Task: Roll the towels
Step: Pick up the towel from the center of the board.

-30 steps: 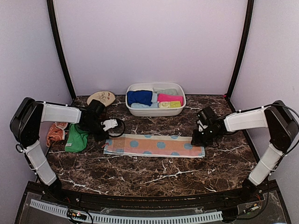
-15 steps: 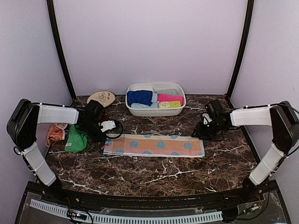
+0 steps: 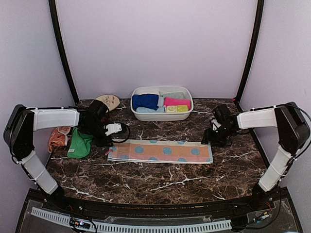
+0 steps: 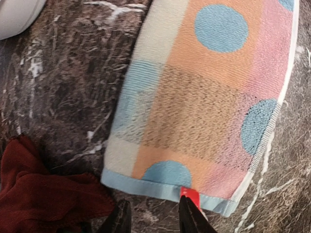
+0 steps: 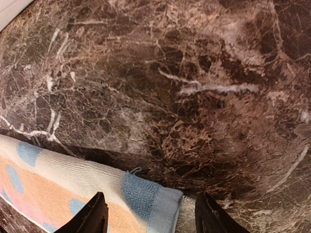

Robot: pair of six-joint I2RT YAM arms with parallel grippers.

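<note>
A pale towel [image 3: 160, 151] with blue dots on peach lies flat and lengthwise across the marble table [image 3: 160, 182]. My left gripper [image 3: 112, 141] stands open at its left end. In the left wrist view the hem and red tag of the towel [image 4: 209, 97] lie just beyond the left gripper [image 4: 154, 218], with nothing between the fingers. My right gripper [image 3: 210, 138] is open at the far right corner. In the right wrist view the blue corner of the towel [image 5: 146, 194] lies on the table between the spread fingers of the right gripper [image 5: 151, 216], unpinched.
A green towel [image 3: 79, 144] and a rust-brown one [image 3: 58, 137] lie crumpled at the left. The white tub [image 3: 163, 88] at the back holds royal blue [image 3: 145, 101], pink [image 3: 177, 102] and light blue [image 3: 150, 110] towels. A cream plate [image 3: 108, 101] lies beside it. Dark red cloth [image 4: 39, 189] lies by the left fingers.
Both grippers have opened and let go of the dotted towel's ends. The right gripper has drawn back toward the far corner; the left one has shifted slightly. The towel stays flat.
</note>
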